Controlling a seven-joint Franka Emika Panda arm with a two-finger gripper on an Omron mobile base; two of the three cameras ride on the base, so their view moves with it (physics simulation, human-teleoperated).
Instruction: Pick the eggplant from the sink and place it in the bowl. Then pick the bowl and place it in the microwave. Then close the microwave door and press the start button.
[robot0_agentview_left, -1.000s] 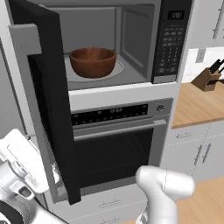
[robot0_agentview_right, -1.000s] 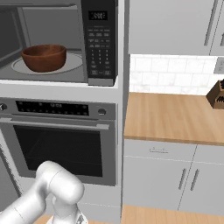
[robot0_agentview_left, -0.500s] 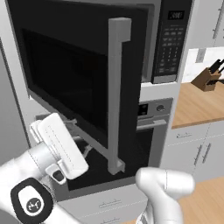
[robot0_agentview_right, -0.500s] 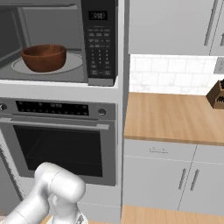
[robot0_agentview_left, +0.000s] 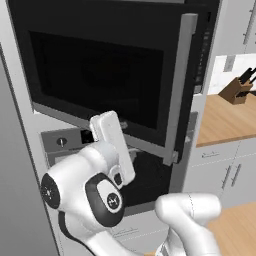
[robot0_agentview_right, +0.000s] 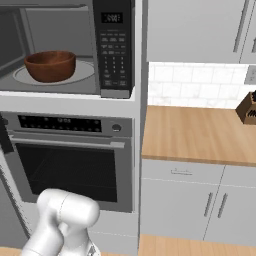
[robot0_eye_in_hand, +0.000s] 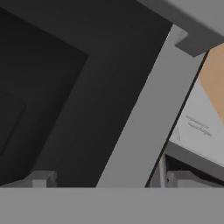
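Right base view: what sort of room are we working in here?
A home-style kitchen, by the look of it. A built-in microwave sits above an oven in a tall cabinet, with a wooden countertop and a knife block beside it, and white cabinets above.

Microwave (robot0_agentview_right: 112, 47) cavity floor carries a round pale turntable plate (robot0_agentview_right: 82, 74); the bowl (robot0_agentview_right: 50, 65) of reddish-brown wood sits directly on the plate, upright, roughly centred. Contents of the bowl cannot be made out.

Wooden countertop (robot0_agentview_right: 200, 132) lies to the right of the arm, level with the oven's (robot0_agentview_right: 70, 165) control panel. On it, at the far right against the tiled wall, stands a wooden knife block (robot0_agentview_left: 236, 89) with dark handles sticking up.

Wood-tone floor (robot0_agentview_right: 200, 247) runs below the grey lower cabinets (robot0_agentview_right: 200, 202), right of the arm's base.
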